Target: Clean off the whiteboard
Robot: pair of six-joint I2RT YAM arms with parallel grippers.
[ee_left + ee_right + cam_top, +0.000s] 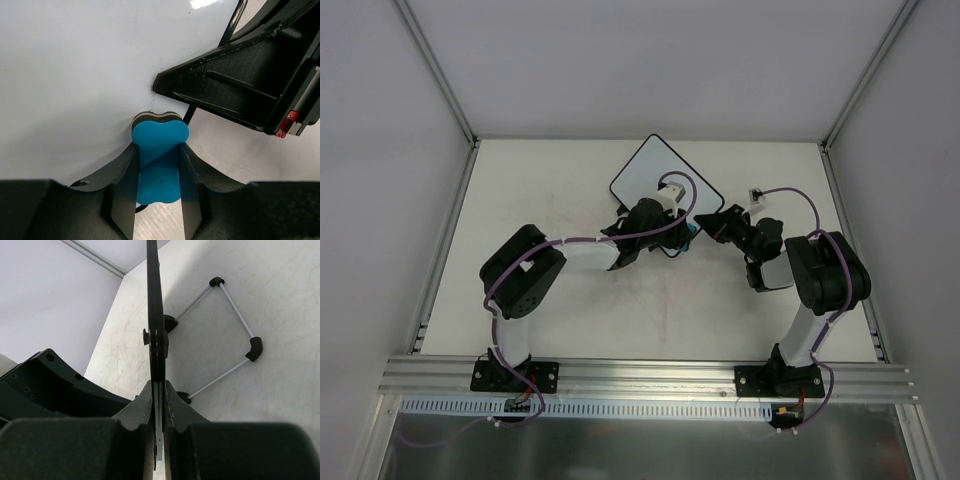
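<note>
My left end effector [159, 152] was clenched on the blue eraser [160, 135], whose dark felt edge touched the whiteboard [75, 75] face near its rim. My right end effector [158, 387] was clamped on that same rim, and its camera saw the board edge-on between my fingers. The board sat on the far half of the surface [570, 320], turned like a diamond, just ahead of both end effectors. A wire stand [235, 315] stuck out on the side away from my left arm.
</note>
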